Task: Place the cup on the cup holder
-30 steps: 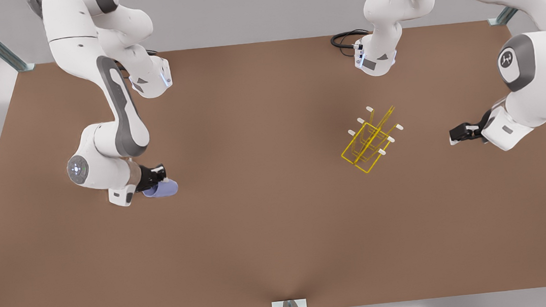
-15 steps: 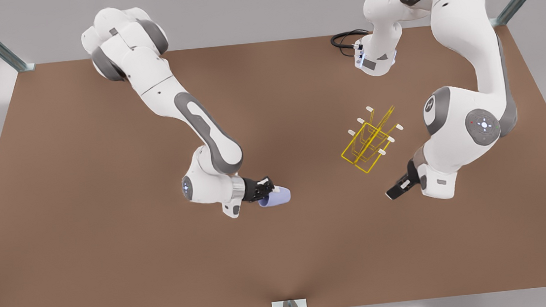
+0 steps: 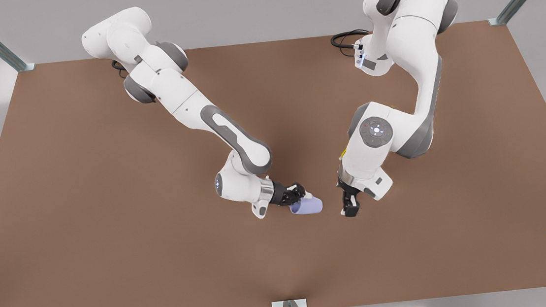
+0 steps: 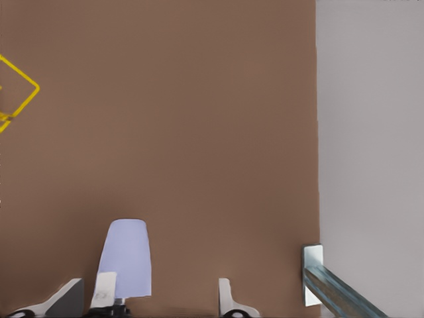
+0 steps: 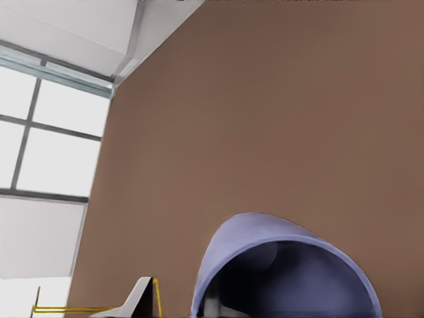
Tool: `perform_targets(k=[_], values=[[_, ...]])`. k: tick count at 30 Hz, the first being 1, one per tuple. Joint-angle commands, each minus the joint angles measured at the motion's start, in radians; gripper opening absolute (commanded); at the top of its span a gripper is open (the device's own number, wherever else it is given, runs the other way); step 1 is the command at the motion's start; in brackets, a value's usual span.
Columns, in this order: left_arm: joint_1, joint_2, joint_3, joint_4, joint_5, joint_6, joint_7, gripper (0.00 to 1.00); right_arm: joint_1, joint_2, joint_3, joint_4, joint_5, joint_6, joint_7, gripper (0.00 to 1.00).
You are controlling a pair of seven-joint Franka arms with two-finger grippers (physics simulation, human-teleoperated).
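Two arms meet at lower centre of the front view. The cup holder (image 4: 20, 93) is largely hidden under the left arm, up and right of the cup (image 3: 307, 206). The cup lies on its side, its long axis pointing right at the left gripper (image 3: 349, 209), just beside it. The right gripper (image 3: 298, 198) pinches the cup's rim. The left gripper's fingers seem spread and empty.
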Motion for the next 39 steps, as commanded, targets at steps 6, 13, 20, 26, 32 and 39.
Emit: perform_targets(k=[6,13,20,26,32,39], values=[[-0.028,0.088,-0.041,0.032,-0.007,0.028,-0.776,1.0,-0.045,-0.072,-0.007,-0.048,-0.039,-0.041,0.101,1.0],[-0.056,0.126,-0.041,0.035,-0.005,0.039,-0.615,1.0,-0.028,-0.431,-0.635,-0.043,-0.593,-1.044,0.222,1.0],[-0.067,0.23,-0.033,0.162,-0.004,0.098,-0.013,1.0,-0.33,-0.945,-0.383,-0.447,-1.321,-0.981,0.276,1.0],[-0.084,0.244,-0.038,0.106,-0.002,0.089,0.1,1.0,-0.33,-0.927,-0.376,-0.43,-1.318,-0.976,0.276,1.0],[-0.084,0.298,-0.025,0.169,0.007,0.111,0.191,1.0,-0.347,-0.91,-0.383,-0.427,-1.32,-0.94,0.277,1.0],[-0.093,0.325,-0.025,0.165,0.035,0.111,0.209,1.0,-0.399,-0.908,-0.389,-0.284,-1.311,-1.055,0.352,1.0]])
